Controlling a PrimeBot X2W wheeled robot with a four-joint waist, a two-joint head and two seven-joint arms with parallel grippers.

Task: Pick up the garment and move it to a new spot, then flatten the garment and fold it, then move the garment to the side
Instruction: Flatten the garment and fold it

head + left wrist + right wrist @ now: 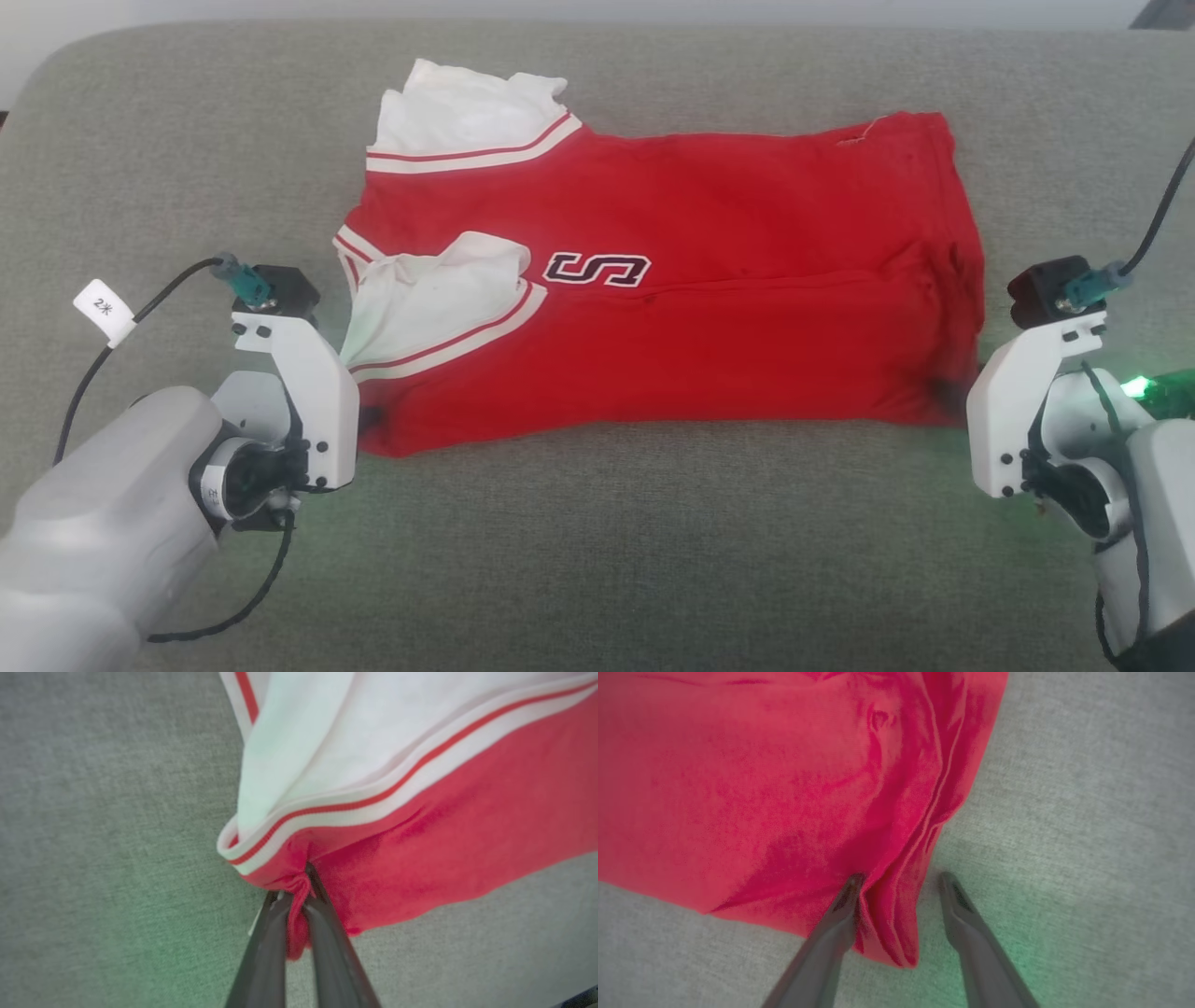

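On the middle of the grey cushion (597,523) lies the folded shirt (709,345), left gripper (303,877) clamped on one near corner, right gripper (899,877) open astride the other, so a one-sided lift could undo the folds.

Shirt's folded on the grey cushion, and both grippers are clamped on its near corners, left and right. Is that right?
Not quite. The left gripper is clamped on the garment at its near left corner, but the right gripper is open. The right wrist view shows its jaws apart, straddling the folded edge at the near right corner without pinching it. The rest holds.
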